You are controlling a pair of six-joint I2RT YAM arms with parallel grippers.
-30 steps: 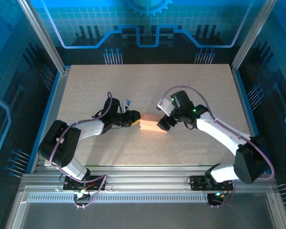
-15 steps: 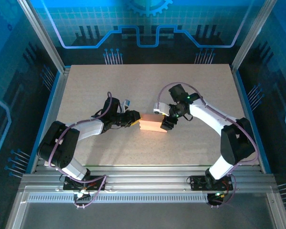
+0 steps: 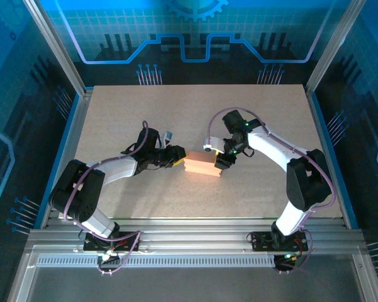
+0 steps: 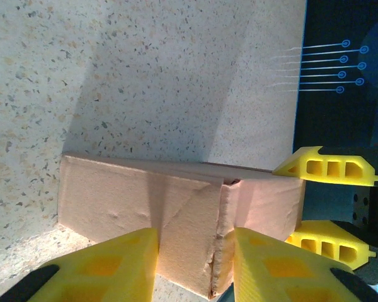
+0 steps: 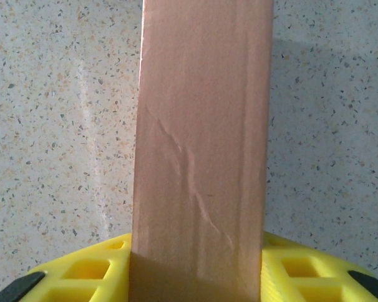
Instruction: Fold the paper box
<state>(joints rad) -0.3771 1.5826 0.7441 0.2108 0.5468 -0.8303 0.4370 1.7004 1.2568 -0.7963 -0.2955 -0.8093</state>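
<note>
The salmon-orange thin cardboard paper box [image 3: 200,167] lies folded shut at the centre of the speckled beige table [image 3: 176,113]. At its 9 o'clock, the left gripper [image 3: 179,157] sets its yellow fingers [image 4: 123,264] narrowly apart astride the box's end corner; I cannot tell whether they pinch it. At its 3 o'clock, the right gripper [image 3: 220,165] clamps the other end, both fingers [image 5: 296,270] touching the box's sides.
</note>
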